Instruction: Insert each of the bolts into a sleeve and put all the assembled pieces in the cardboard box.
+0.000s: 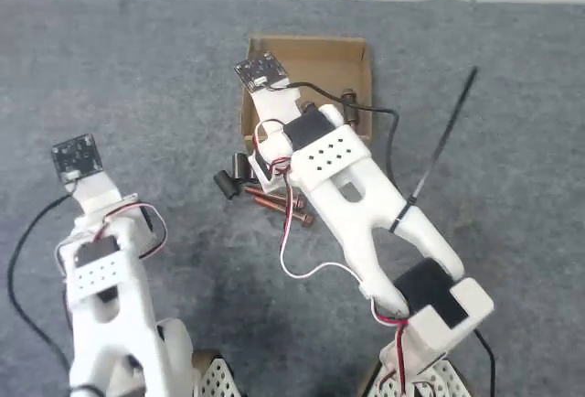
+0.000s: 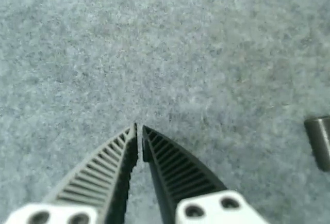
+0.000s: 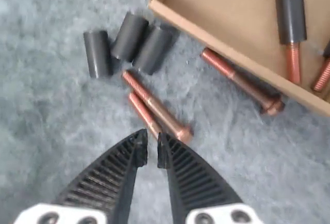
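We see both tools near-closed and empty: right tool (image 3: 152,144) over loose bolts (image 3: 154,105) by sleeves (image 3: 129,35), left tool (image 2: 139,129) over the surface (image 2: 154,38).

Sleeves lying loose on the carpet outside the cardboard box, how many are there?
3 sleeves, clustered on the carpet off the cardboard box's corner: one slightly apart, two touching side by side nearer the box. Others could be hidden under the right arm.

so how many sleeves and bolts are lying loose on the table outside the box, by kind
loose sleeves: 3
loose bolts: 3
total: 6
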Action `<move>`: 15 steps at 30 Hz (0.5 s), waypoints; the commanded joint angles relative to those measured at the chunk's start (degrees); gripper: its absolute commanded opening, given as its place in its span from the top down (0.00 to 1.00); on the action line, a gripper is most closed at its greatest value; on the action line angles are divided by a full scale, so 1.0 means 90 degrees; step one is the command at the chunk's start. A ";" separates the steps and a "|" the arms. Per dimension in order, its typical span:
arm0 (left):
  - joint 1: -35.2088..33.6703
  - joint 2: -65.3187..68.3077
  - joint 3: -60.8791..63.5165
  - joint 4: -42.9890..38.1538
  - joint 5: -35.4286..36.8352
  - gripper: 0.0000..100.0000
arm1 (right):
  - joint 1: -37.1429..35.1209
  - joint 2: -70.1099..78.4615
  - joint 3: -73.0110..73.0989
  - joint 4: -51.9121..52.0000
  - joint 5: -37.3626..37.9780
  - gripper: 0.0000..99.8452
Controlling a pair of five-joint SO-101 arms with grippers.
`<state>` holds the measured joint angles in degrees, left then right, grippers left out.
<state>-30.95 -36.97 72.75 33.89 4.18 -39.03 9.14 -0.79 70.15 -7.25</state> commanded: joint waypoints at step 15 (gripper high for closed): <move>0.0361 0.0479 -0.0620 -0.0205 0.0215 0.99 | -0.0103 0.1226 -0.0234 -0.1978 -0.1416 0.89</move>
<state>-28.22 -32.66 69.76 33.89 5.76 -38.95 20.48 -0.79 53.45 -18.77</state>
